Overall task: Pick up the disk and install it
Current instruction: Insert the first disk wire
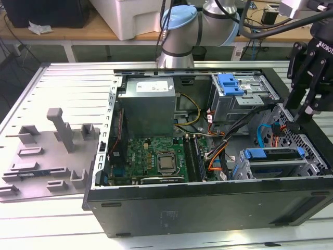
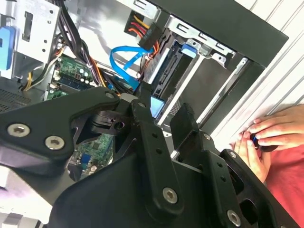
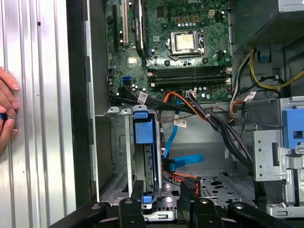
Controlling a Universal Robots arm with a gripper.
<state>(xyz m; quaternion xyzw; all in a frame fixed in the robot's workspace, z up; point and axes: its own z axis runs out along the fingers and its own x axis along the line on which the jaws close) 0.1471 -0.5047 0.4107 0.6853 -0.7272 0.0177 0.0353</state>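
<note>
In the open case, the disk sits below the spread end effector.

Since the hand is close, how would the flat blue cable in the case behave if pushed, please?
The flat blue cable probably bends aside, since it hangs in loose curves. It looks light, being thin. It would likely spring back, as one end seems plugged in beside the grey metal drive cage.
</note>
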